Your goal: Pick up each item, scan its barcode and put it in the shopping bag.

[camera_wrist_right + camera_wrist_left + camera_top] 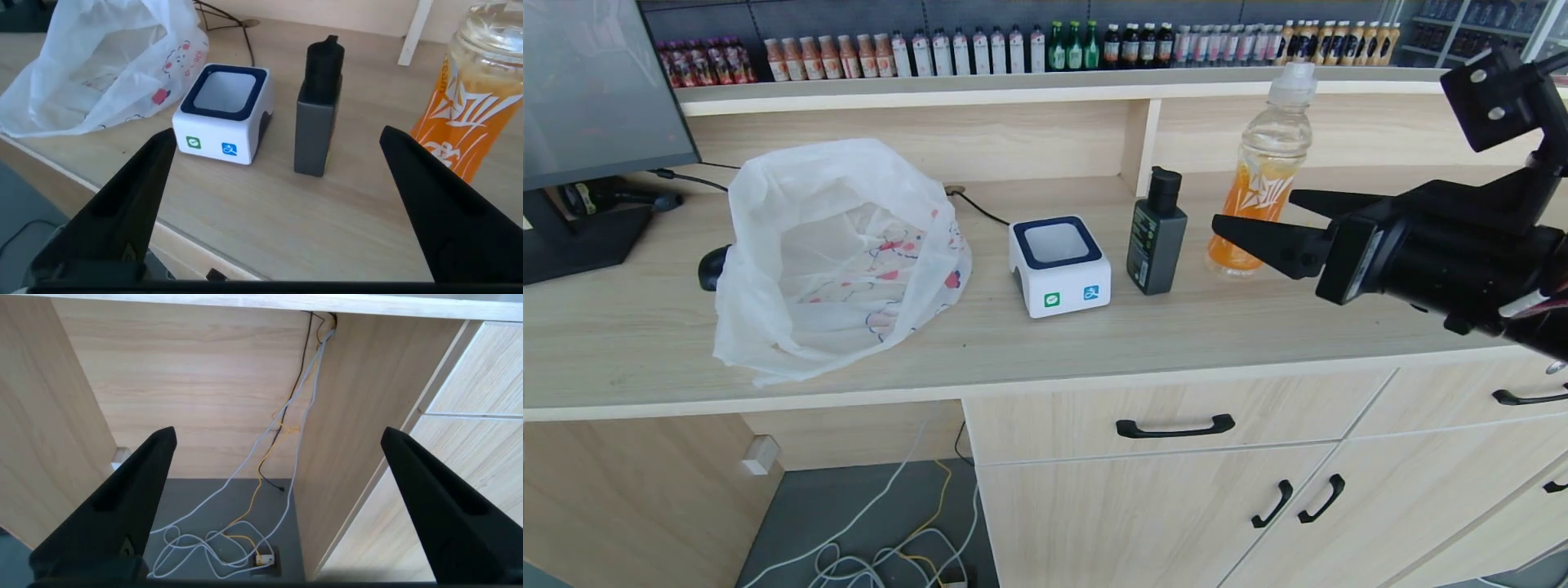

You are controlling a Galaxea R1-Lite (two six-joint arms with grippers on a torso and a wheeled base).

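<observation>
Right pincer (1255, 211) spread wide — dark bottle (1156, 241) ahead, apart; orange drink bottle (1270, 155) near one finger.

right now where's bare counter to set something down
Bare counter runs along the front edge, before the scanner and dark bottle, and between the shopping bag and scanner. It is crowded at the right: scanner, dark bottle and orange drink bottle stand close, with the open right gripper by them.
</observation>
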